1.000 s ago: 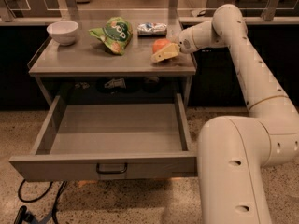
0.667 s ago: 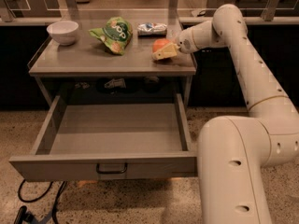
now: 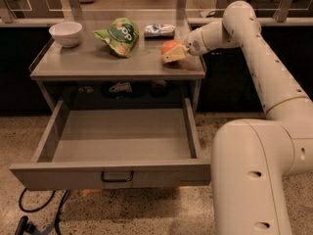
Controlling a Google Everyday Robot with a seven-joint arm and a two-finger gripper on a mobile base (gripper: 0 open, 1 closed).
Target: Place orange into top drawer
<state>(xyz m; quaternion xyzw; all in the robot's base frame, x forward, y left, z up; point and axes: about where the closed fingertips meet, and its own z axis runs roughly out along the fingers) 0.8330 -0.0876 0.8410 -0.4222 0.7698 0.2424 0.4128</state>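
The orange (image 3: 168, 46) sits on the grey table top (image 3: 98, 62) near its right front corner. My gripper (image 3: 173, 53) is right at the orange, reaching in from the right, and its pale tip covers the fruit's lower front side. The top drawer (image 3: 73, 173) is pulled wide open below the table top, with a small black handle (image 3: 117, 176) at the centre of its flat front panel. Its inside (image 3: 122, 138) holds nothing.
A white bowl (image 3: 65, 33) stands at the table's back left. A green snack bag (image 3: 119, 35) lies in the middle and a small blue-white packet (image 3: 159, 30) behind the orange. My arm's large white body (image 3: 249, 175) stands to the right of the drawer. Black cables (image 3: 34, 214) lie on the floor.
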